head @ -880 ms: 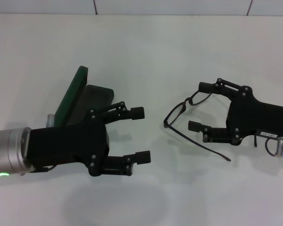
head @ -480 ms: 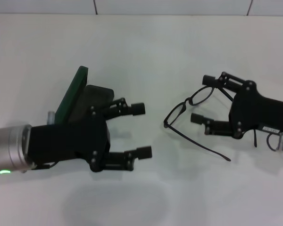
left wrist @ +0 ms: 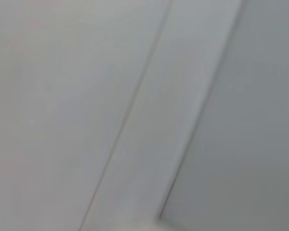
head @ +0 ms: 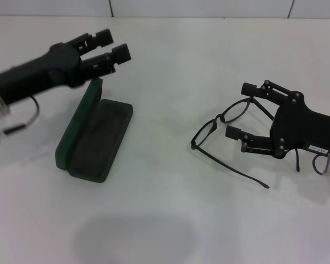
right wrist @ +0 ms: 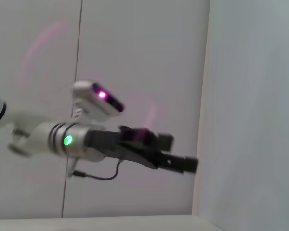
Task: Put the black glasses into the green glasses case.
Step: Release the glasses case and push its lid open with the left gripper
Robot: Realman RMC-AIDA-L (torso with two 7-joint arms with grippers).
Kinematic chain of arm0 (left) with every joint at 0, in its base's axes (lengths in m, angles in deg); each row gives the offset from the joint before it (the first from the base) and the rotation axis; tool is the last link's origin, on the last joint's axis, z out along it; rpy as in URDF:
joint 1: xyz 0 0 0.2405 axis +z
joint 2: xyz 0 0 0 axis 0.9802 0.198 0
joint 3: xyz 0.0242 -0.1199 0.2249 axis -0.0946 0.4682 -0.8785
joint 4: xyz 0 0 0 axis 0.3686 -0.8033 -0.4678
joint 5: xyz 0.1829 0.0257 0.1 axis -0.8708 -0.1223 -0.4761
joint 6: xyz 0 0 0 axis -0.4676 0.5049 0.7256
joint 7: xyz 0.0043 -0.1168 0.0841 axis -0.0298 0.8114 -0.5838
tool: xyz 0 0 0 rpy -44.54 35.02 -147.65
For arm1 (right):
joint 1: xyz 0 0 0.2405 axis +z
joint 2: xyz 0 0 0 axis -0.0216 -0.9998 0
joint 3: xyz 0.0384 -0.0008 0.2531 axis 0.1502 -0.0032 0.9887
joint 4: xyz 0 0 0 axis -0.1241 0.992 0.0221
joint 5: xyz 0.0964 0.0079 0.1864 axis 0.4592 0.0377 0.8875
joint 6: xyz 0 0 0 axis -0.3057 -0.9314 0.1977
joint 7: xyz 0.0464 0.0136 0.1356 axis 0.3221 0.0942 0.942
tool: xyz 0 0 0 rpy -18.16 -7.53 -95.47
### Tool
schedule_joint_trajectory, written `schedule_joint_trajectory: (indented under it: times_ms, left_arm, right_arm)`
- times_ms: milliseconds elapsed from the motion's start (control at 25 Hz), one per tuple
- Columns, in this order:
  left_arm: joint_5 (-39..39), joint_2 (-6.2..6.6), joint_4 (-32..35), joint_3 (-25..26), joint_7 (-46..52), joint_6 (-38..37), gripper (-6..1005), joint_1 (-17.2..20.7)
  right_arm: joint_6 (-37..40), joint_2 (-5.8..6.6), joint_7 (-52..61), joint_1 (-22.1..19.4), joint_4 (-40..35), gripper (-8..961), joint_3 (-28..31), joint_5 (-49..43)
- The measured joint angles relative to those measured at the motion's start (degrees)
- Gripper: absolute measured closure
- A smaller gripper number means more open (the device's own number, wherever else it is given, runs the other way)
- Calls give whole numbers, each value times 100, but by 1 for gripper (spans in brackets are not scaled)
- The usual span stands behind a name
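The green glasses case (head: 96, 137) lies open at the left of the white table, its lid (head: 77, 124) standing up on the left side and its dark lining empty. The black glasses (head: 215, 127) rest on the table at centre right with their temple arms unfolded. My right gripper (head: 239, 110) is open, held well above the glasses, and is not closed on them. My left gripper (head: 114, 45) is open and empty, raised behind and above the case. It also shows in the right wrist view (right wrist: 180, 162).
The white table (head: 165, 220) ends at a tiled wall at the back. The left wrist view shows only blurred pale surfaces. A cable hangs from the left arm (head: 22, 118) near the left edge.
My left arm has swung up and back from over the case to the far left, uncovering the open case. My right gripper has edged up slightly and still hovers above the glasses.
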Motion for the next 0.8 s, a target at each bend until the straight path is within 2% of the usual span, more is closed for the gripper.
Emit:
schedule_joint_trajectory:
  times_ms: [80, 200, 320, 400, 520, 800]
  left_arm:
    - [-762, 79, 789, 8, 1041, 348, 122, -5]
    - [-2047, 91, 2033, 42, 2367, 532, 123, 43]
    - [-3144, -44, 3039, 29, 3243, 542, 126, 146]
    - [-3824, -234, 3583, 5, 3608, 539, 130, 234]
    - [-4373, -416, 3914, -76, 3807, 560, 135, 312]
    - [-4673, -412, 3930, -321, 4041, 1001, 149, 462]
  right_arm:
    - [-1, 6, 3, -11, -5, 92, 0, 2]
    - [-2, 21, 12, -12, 1, 94, -1, 3]
    - [-30, 22, 10, -12, 10, 95, -2, 3]
    - [-97, 10, -10, -12, 11, 96, -2, 3]
    - [-201, -9, -20, -12, 9, 97, -2, 1]
    - [-274, -30, -23, -68, -43, 100, -2, 0]
